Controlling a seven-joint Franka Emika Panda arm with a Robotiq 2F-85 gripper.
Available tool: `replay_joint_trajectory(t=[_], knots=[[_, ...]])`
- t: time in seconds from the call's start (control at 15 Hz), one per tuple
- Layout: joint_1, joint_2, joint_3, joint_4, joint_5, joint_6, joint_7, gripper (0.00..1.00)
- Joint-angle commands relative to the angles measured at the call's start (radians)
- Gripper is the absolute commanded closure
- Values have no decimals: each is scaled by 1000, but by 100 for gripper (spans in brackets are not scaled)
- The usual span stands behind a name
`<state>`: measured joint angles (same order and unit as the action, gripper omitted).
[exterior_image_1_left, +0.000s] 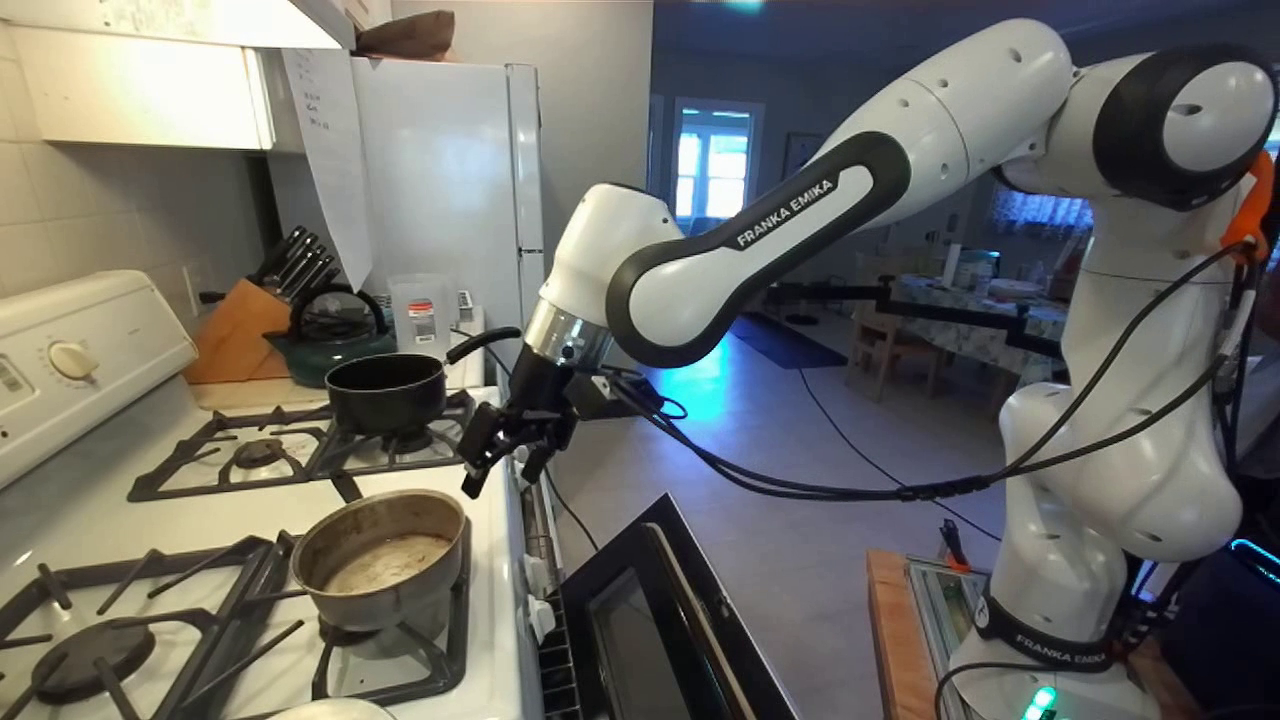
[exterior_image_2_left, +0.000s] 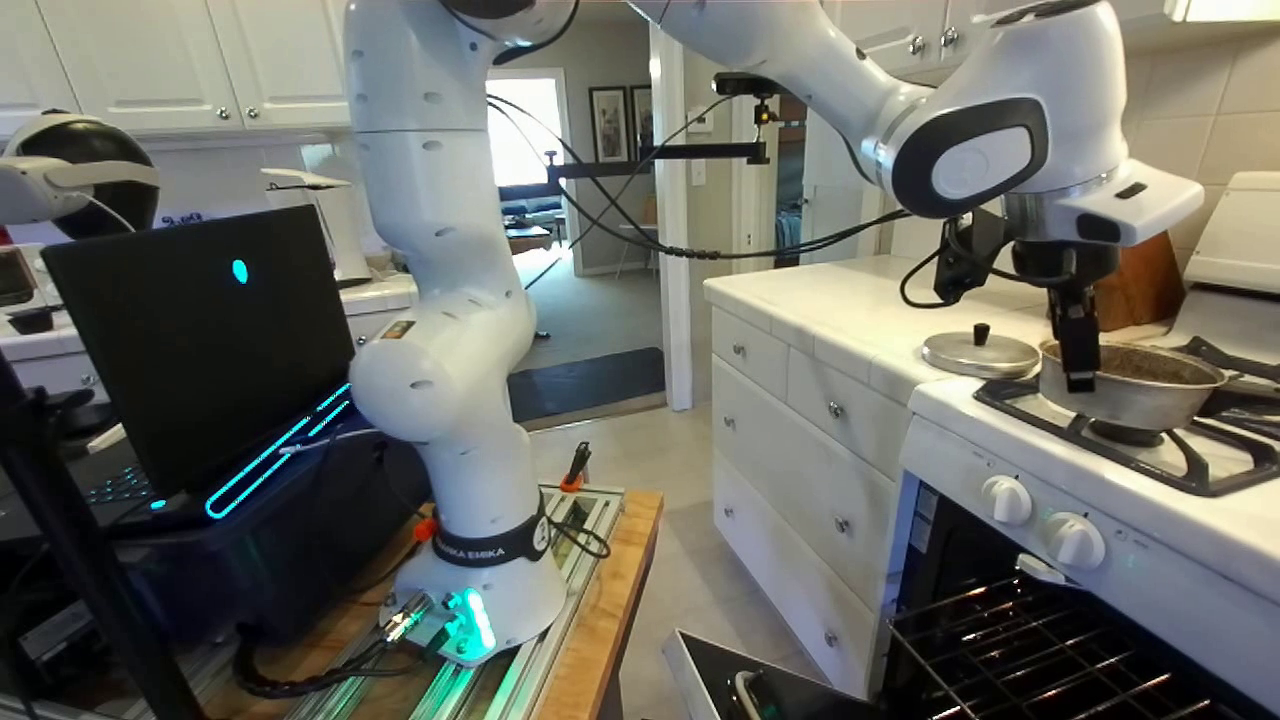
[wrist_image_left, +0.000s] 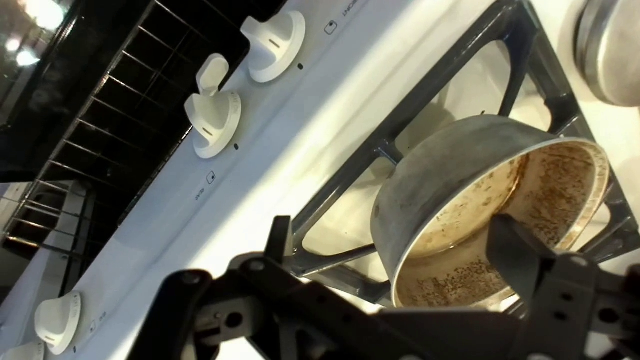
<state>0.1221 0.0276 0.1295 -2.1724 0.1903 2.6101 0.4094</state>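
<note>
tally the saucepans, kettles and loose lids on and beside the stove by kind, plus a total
Saucepans: 2, silver saucepan and black saucepan
Kettles: 1, dark teal kettle
Loose lids: 1, round metal lid
Total: 4

Dull grey round metal saucepan (exterior_image_1_left: 380, 560), open-topped and stained brown inside
In an exterior view it stands upright on a dark metal grate (exterior_image_1_left: 461, 622), at the near right of the white stovetop (exterior_image_1_left: 495, 610), its black handle (exterior_image_1_left: 346, 487) pointing toward the far left.
</note>
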Motion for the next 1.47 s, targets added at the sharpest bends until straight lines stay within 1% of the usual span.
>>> replay_joint_trajectory(t=[0.0,0.13,0.53,0.87,0.93,1.0,1.2,1.27,1.4], knots=[[14,43,3,39,0,13,95,0],[21,57,2,47,-19,14,134,0],[43,110,-15,98,-150,-13,231,0],[56,148,-22,144,-186,-29,263,0],[58,154,-24,153,-185,-33,263,2],[61,160,-26,161,-184,-35,264,20],[67,174,-31,178,-181,-45,264,40],[69,180,-33,184,-180,-48,264,49],[72,186,-36,192,-178,-53,263,62]])
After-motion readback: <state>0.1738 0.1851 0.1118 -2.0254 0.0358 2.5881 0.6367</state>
